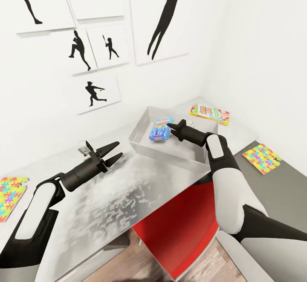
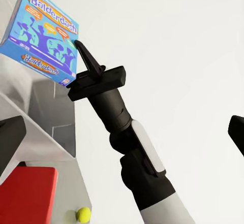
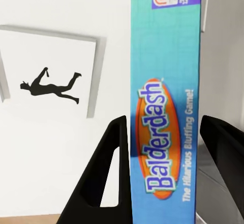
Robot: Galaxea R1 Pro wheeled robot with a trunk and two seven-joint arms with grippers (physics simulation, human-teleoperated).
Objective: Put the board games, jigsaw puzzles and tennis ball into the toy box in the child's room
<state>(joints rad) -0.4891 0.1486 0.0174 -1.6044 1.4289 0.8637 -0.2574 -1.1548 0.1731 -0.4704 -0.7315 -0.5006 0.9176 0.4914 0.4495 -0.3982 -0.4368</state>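
Red chair (image 1: pixel 179 231) tucked at table's (image 1: pixel 128 197) near edge. Silhouette athlete pictures (image 1: pixel 94 90) on white wall behind table's far edge.

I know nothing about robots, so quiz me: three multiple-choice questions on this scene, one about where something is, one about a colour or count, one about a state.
1. Where is the blue Balderdash box?
A. on the red chair
B. over the grey toy box, at the right claw
C. on the floor

2. How many colourful jigsaw puzzles lie on the table?
A. two
B. four
C. none

3. How is the left claw?
A. shut on a puzzle
B. shut on a ball
C. open, holding nothing

Answers:
1. B: the right claw has its fingers on either side of the box, above the toy box.
2. A: one puzzle lies at the table's left end, another puzzle at its right end.
3. C: the left claw has its fingers spread with only the table beneath.
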